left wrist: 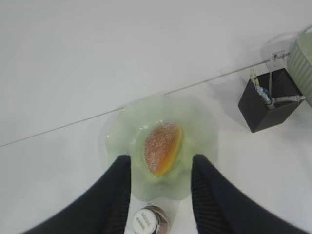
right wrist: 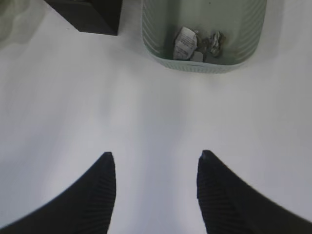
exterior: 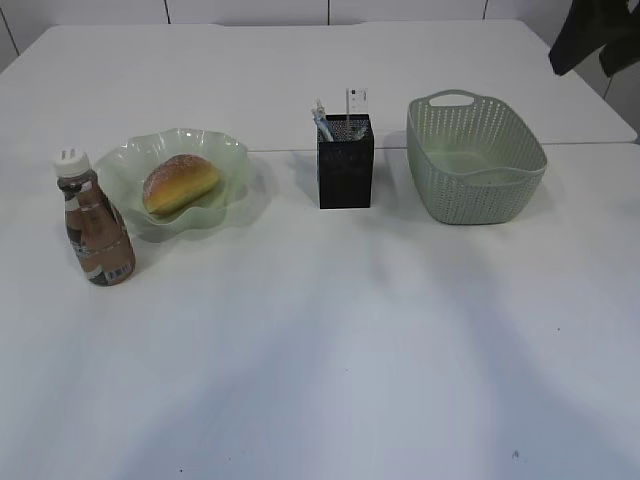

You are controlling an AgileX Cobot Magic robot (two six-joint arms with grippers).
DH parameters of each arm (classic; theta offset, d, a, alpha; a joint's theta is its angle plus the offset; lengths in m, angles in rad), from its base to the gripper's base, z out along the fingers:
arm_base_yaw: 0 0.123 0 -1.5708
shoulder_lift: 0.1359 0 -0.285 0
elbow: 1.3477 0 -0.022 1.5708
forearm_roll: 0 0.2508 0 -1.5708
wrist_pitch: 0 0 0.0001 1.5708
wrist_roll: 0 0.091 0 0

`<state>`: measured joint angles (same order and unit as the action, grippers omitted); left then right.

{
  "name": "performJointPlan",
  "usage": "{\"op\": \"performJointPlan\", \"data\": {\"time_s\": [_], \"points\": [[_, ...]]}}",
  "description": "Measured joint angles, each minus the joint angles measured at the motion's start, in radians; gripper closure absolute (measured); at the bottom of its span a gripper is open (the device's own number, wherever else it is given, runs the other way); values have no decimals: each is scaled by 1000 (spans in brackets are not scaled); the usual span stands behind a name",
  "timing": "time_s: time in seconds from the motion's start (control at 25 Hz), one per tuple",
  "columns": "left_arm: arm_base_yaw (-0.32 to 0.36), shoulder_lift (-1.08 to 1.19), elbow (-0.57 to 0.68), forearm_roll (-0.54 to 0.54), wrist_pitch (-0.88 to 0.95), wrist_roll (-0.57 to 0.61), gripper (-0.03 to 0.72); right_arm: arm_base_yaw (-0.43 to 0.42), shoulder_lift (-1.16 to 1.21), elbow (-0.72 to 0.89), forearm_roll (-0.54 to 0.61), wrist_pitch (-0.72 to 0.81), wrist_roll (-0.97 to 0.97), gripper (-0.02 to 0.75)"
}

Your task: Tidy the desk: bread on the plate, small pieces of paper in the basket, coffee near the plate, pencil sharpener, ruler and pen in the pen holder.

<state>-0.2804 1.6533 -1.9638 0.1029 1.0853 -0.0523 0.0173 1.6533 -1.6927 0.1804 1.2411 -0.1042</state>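
— Looking across your desk [exterior: 320, 380]: the bread [exterior: 180, 184] lies in the plate [exterior: 225, 150], the coffee [exterior: 97, 228] stands upright just beside that plate's near-left rim, and the pen holder [exterior: 345, 175] has a pen and the clear ruler [exterior: 356, 102] sticking up out of it. Why would you say it sits that way?

— Everything seems sorted by kind, so you would judge the tidying all but done. From your right wrist, the small pieces of paper [right wrist: 187, 41] rest inside the basket [right wrist: 243, 53], well ahead of the right gripper [right wrist: 156, 165], which hangs spread and empty over bare desk.

— And your left gripper [left wrist: 161, 170]?

— Spread too, holding nothing, poised above the bread, with the coffee's cap directly below. A pencil sharpener you cannot make out.
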Motion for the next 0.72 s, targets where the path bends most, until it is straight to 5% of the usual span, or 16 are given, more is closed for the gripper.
{"op": "performJointPlan", "data": {"time_s": [0.4, 0.72], "points": [[0, -262, -4, 63, 180, -59, 398, 5, -151, 6, 30, 9, -40, 311], [0, -522, 74, 64, 180, -65, 398, 5, -340, 221, 34, 11, -70, 311]]}}
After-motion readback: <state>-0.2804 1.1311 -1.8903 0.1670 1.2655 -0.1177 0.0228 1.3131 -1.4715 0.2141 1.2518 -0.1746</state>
